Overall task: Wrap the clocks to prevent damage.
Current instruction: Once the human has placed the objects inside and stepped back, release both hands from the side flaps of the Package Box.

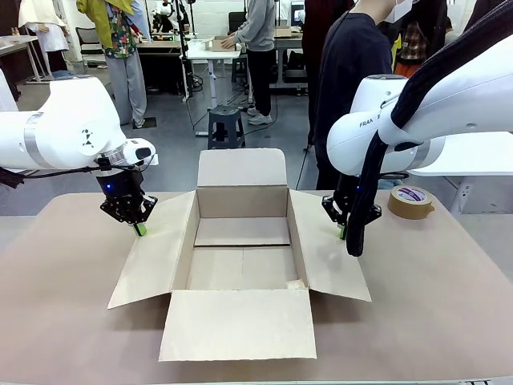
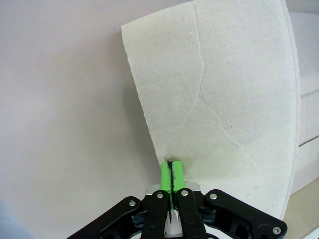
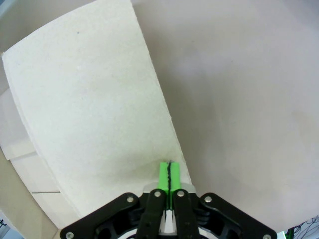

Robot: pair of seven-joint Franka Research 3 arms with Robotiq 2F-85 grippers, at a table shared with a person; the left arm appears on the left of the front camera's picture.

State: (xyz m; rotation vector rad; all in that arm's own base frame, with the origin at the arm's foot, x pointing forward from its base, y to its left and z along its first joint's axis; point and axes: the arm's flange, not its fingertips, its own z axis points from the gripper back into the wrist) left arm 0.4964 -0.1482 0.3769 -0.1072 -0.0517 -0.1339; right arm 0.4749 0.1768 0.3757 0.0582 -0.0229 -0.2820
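Observation:
The bubble-wrapped clocks are out of view. An open brown carton [image 1: 240, 200] stands mid-table, its inside bare, all flaps spread outward. My left gripper [image 1: 140, 229] is shut, green pads pressed together, its tips at the outer edge of the left flap [image 1: 152, 257]. The left wrist view has the gripper [image 2: 171, 172] over that flap [image 2: 224, 99] with nothing visible between the pads. My right gripper [image 1: 342, 233] is shut the same way at the edge of the right flap [image 1: 329, 257]. In the right wrist view the gripper [image 3: 169, 174] sits at the flap's [image 3: 89, 99] rim.
A roll of brown tape [image 1: 411, 202] lies at the table's far right. A person in a dark top [image 1: 353, 56] stands behind the table [image 1: 72, 305], which has open room in front of and beside the carton.

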